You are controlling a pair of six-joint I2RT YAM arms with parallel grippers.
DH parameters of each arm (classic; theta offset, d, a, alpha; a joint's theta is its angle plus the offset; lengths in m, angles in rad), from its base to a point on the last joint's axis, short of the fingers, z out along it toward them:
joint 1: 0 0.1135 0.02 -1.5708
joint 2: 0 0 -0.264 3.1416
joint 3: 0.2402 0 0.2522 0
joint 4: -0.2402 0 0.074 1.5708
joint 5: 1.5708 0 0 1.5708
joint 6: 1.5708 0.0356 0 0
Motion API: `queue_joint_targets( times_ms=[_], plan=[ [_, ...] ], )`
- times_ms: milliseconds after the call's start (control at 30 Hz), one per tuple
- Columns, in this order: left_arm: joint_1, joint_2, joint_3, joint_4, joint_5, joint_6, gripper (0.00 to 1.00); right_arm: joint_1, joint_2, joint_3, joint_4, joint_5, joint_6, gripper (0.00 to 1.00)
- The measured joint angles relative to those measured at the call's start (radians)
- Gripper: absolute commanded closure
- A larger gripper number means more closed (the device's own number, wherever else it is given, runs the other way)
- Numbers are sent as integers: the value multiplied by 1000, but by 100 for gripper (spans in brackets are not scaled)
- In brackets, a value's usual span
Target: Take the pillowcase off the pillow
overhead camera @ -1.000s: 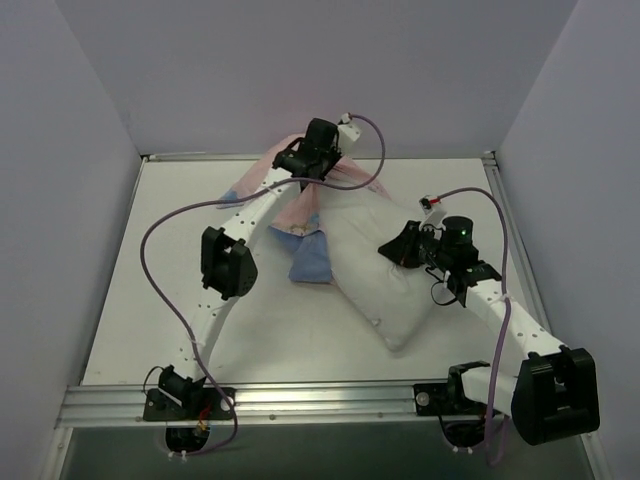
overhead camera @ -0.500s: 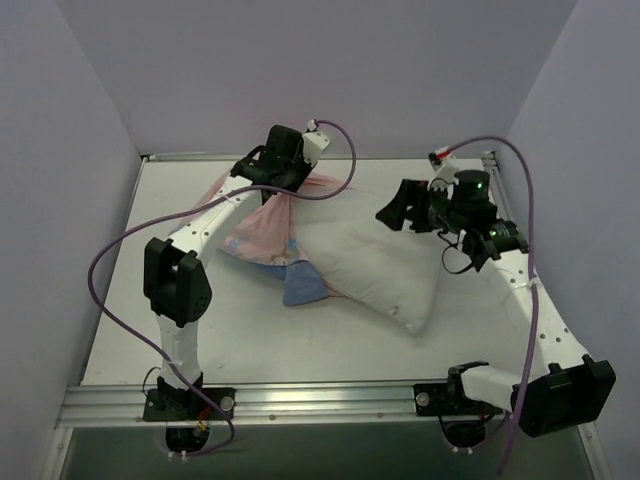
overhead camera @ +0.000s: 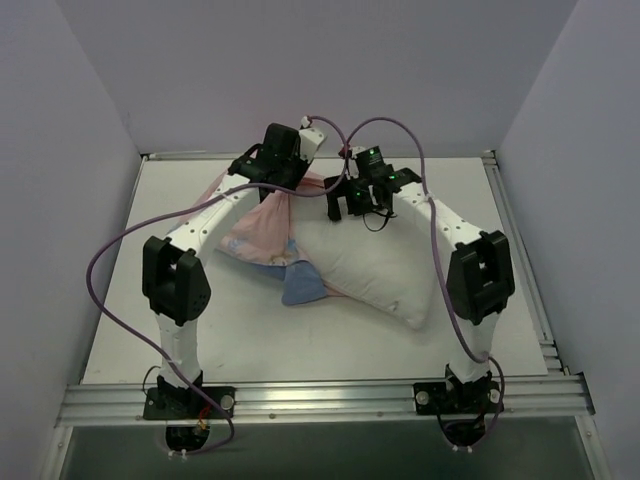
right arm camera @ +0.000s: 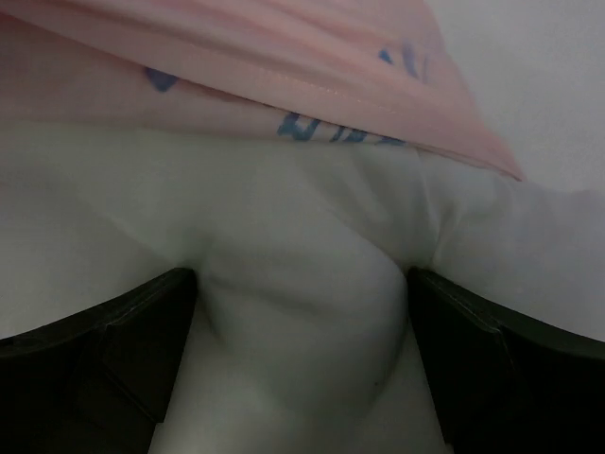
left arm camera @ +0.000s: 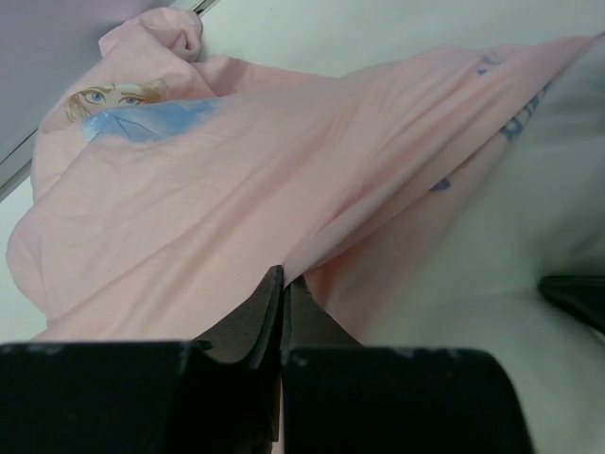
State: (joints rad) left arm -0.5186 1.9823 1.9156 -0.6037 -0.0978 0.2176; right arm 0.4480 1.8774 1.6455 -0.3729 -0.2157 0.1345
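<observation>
Pinching pillowcase (left arm camera: 189,208), left jaws clamped | right jaws apart astride pillow (right arm camera: 284,255) | blue print (right arm camera: 304,125) illegible

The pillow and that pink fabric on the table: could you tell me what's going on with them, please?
The robot is stripping a pillowcase off a white pillow. The left gripper is shut on a fold of the case, which shows its pink printed outside. The right gripper is open, its fingers either side of a bulge at the pillow's far end. Most of the pillow lies bare; the case covers only its far left part.
</observation>
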Motion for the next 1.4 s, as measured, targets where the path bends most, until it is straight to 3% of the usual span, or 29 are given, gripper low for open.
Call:
queue_joint_targets(
  times_ms=[100, 133, 200, 233, 267, 400, 433, 467, 500, 667, 767, 900, 1000, 1067, 1233, 1400],
  plan=[
    [11, 0, 2, -14, 10, -24, 98, 37, 59, -92, 93, 24, -10, 1],
    [15, 0, 2, -20, 13, -29, 98, 42, 55, -127, 140, 26, -9, 5],
    [24, 0, 2, -27, 18, -36, 98, 43, 43, -162, 193, 26, -16, 50],
    [30, 0, 2, -28, 20, -41, 98, 43, 39, -175, 217, 26, -16, 80],
    [35, 0, 2, -29, 22, -45, 98, 43, 38, -187, 242, 25, -23, 100],
    [58, 0, 2, -30, 41, -57, 98, 45, 37, -224, 319, 17, -28, 100],
    [63, 0, 2, -35, 55, -58, 92, 45, 31, -236, 335, 17, -28, 100],
    [69, 0, 3, -44, 73, -57, 58, 45, 19, -251, 352, 17, -28, 100],
    [76, 0, 11, -67, 103, -43, 3, 45, 2, -271, 368, 17, -28, 100],
    [142, -23, 106, -266, 325, 28, 6, 43, -65, -313, 393, -2, -52, 100],
    [238, -101, 123, -369, 467, 42, 6, 35, -70, -320, 397, -30, -75, 100],
    [537, -281, 35, -418, 582, 66, 6, 8, -70, -318, 392, -82, -108, 100],
    [798, -409, -159, -377, 606, 17, 6, 4, -64, -293, 364, -96, -133, 100],
    [886, -424, -270, -357, 611, -59, 6, 4, -62, -286, 354, -101, -143, 100],
    [886, -265, -497, -161, 579, -323, 6, 5, -54, -278, 346, -107, -154, 100],
    [846, -145, -518, -23, 402, -498, 6, 5, -53, -278, 345, -108, -160, 100]
  ],
)
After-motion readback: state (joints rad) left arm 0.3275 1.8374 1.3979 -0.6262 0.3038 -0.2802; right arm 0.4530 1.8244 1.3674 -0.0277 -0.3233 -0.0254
